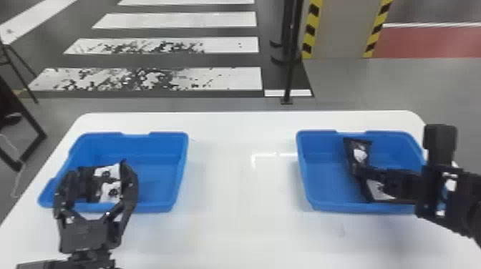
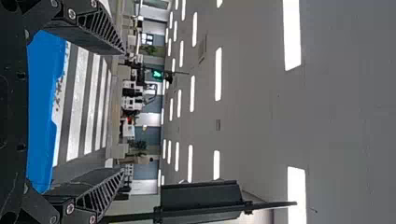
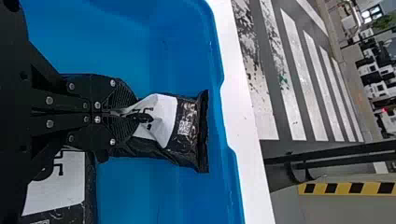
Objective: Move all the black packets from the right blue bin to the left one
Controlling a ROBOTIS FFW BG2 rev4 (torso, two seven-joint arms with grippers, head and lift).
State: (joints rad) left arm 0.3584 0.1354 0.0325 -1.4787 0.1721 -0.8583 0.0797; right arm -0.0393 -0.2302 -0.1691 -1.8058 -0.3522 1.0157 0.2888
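Snugly in closed, ribbed right jaws, crinkly packet (image 3: pixel 189 123).

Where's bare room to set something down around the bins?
Free: white table between left bin and right bin; left bin's right-hand floor. Crowded: right bin's middle, where the right end effector grips a packet near another packet; left bin's left part, with black-and-white packaging by the left end effector.

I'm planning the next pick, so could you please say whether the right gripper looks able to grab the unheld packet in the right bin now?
Probably not: the right gripper is pinching one packet, though the unheld packet lies close by.
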